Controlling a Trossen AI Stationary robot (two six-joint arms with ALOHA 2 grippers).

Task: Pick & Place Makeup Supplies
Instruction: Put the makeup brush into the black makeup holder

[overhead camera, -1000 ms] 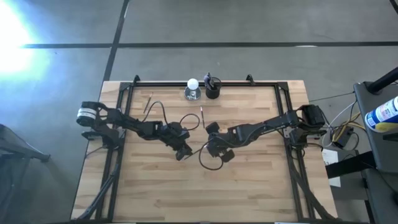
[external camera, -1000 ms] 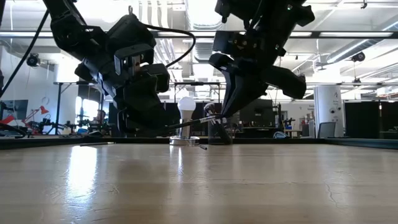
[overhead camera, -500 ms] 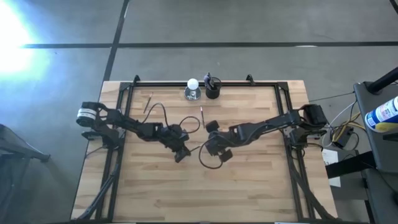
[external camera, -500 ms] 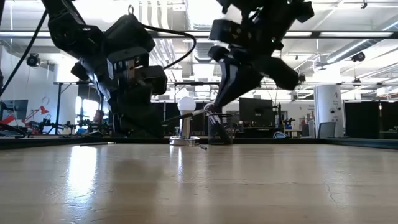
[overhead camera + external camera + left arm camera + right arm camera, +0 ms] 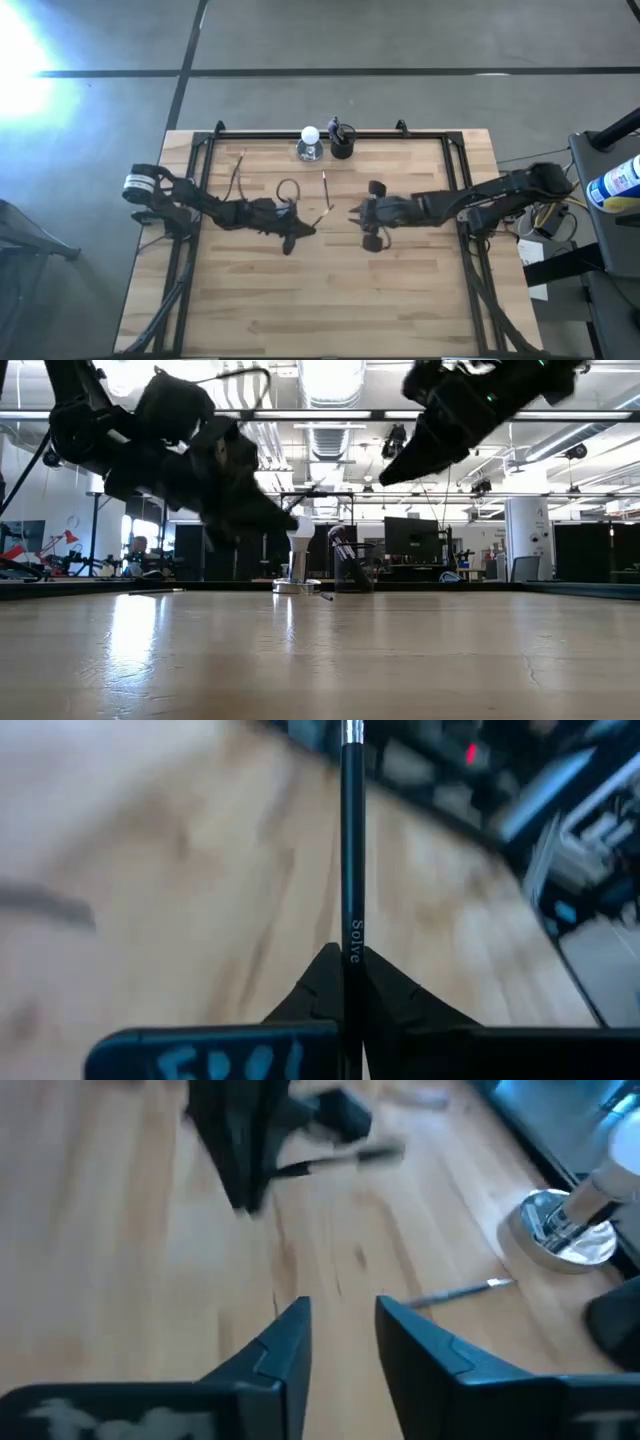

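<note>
Brush (image 5: 351, 870) is sitting clamped between the left hand's (image 5: 300, 230) two dark fingers (image 5: 395, 995), slim black handle with "Solve" printed on it, sticking straight out ahead of the wrist. From above, its far end (image 5: 323, 214) is poking out toward the black cup (image 5: 342, 146), and the whole thing is hanging off the surface (image 5: 400, 290), nearer the front edge than the cup is. So I'd say we're in the carry part of a pick and place: one brush grabbed, not dropped off yet.

Right hand (image 5: 357, 211) is hovering on the other side of that brush tip, just beside it but not touching as far as I can tell, with its fingers (image 5: 283, 1345) standing apart and nothing between them. Looks like it's about to go for that same brush.

Going farther toward the cup, another brush (image 5: 324, 181) is lying loose on the wood, and one more (image 5: 239, 162) is lying off to the far side of the white ball on its clear base (image 5: 310, 140). The cup is already holding a few brushes at the back rail.

Next move, my guess: bring the right hand in to close on the held brush, with the left letting go to hand it over. Narrow target, so alignment is going to matter.
</note>
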